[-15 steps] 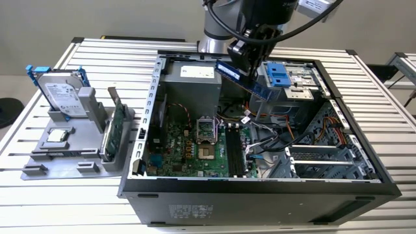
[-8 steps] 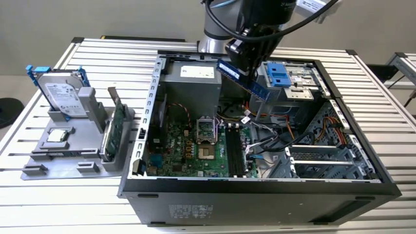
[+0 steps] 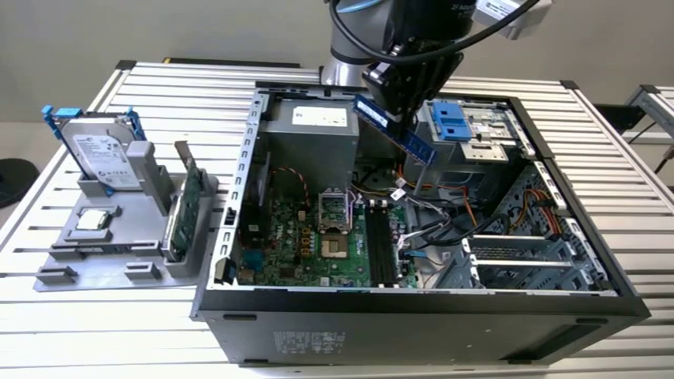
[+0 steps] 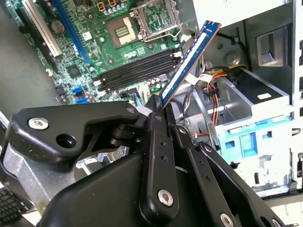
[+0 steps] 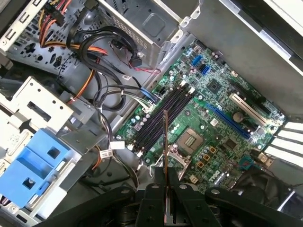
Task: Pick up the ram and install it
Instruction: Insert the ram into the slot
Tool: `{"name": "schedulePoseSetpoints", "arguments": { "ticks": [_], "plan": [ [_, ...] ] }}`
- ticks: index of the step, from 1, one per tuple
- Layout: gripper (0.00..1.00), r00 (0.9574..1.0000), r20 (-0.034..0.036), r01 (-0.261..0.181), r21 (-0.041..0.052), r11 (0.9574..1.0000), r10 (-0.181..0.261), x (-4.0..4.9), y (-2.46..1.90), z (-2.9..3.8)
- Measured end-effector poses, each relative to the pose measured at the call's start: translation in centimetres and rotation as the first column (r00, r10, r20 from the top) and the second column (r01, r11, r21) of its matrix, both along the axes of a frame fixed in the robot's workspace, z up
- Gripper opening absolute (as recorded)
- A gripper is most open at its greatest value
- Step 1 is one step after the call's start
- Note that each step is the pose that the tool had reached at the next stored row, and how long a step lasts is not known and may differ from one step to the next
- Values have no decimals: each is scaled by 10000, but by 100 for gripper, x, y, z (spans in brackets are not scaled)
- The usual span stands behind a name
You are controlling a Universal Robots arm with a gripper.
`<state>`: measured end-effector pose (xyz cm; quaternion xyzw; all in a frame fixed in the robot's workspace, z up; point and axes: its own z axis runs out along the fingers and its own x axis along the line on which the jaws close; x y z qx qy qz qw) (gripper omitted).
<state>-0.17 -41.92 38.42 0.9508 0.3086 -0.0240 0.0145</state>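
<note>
Fingers (image 4: 160,156) of the gripper (image 4: 159,105) are pressed together around the middle of the ram (image 4: 189,56), with only the thickness of the stick left between them. In the exterior view the gripper (image 3: 396,101) is hung over the open case (image 3: 421,304). The ram (image 3: 406,136) is held clear of everything and tilted, one end slanted down toward the exterior view's right. The stick is carried in the air above the cables (image 3: 421,229), between the power supply (image 3: 311,130) and the blue caddy (image 3: 447,120). In the first wrist view the ram (image 5: 165,137) is seen edge-on, projecting straight out from the gripper (image 5: 165,174) over the board (image 5: 213,109), with the black slots (image 5: 163,113) and the socket (image 5: 191,139) beneath it. In the second wrist view its blue face and pale label strip are shown, with the slots (image 4: 137,70) and the socket (image 4: 124,32) on the board (image 4: 80,61) beyond. Ram and slots are well apart, and the ram is not yet seated. In the exterior view the slots (image 3: 377,245) are found on the board (image 3: 300,237) low in the case, beside the socket (image 3: 331,221). On the exterior view's left, a drive (image 3: 100,154) and a green card (image 3: 188,213) are stood upright in a gray holder (image 3: 95,260) on the slatted table (image 3: 63,332).
</note>
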Motion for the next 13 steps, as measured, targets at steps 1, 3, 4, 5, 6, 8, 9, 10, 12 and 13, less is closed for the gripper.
{"name": "schedulePoseSetpoints", "arguments": {
  "ticks": [1, 3, 4, 5, 6, 8, 9, 10, 12, 13],
  "plan": [
    [0, 10000, 0, 82, 0, 10000, -82, 0, 0, 0],
    [0, 9997, 0, 255, 0, 9997, -255, 0, 0, 0],
    [0, 9994, 0, 340, 0, 9994, -340, 0, 0, 0],
    [0, 9991, 0, 430, 0, 9991, -430, 0, 0, 0],
    [0, 9987, 0, 513, 0, 9987, -513, 0, 0, 0],
    [0, 9977, 0, 672, 0, 9977, -672, 0, 0, 0],
    [0, 9972, 0, 753, 0, 9972, -753, 0, 0, 0],
    [0, 9964, 0, 842, 0, 9964, -842, 0, 0, 0],
    [0, 9950, 0, 999, 0, 9950, -999, 0, 0, -1],
    [0, 9942, 0, 1076, 0, 9942, -1076, 0, 0, 0]
  ]
}}
